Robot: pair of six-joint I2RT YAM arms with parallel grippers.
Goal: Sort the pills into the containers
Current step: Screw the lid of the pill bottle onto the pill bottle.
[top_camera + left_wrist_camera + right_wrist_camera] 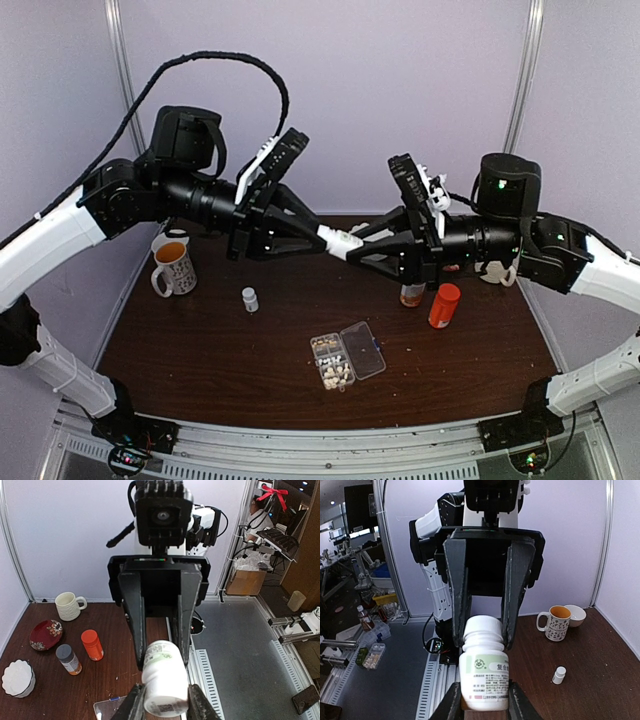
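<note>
Top view: we see both arms meeting in mid-air over the table, left gripper [322,233] and right gripper [362,245] each closed on one end of a white bottle [342,240] held roughly level. The pills [332,362] lie in the cells of the clear box [347,357], near the front middle of the table, lid [366,348] folded open beside them; nothing is over the box. Left wrist view: our own fingers [134,705] flank the bottle's near end, the right gripper's fingers clamp the far end. It also shows what the right arm hides from above: a cream mug [67,605], a red dish [45,634] and a white bowl [17,677] beside the orange bottle [91,644]. Right wrist view: right fingers [451,705] pinch the labelled body, left fingers sit on both sides of the cap; how firm that pinch is, we cannot tell. Here we read the label and see the patterned mug [554,622] and the small white bottle [560,675] clearly. Risks, as we judge them: if the cap comes free with the bottle level and away from the box, whatever is inside spills onto the table. A weak cap pinch slips instead of turning. If either side lets go early, the bottle drops.
</note>
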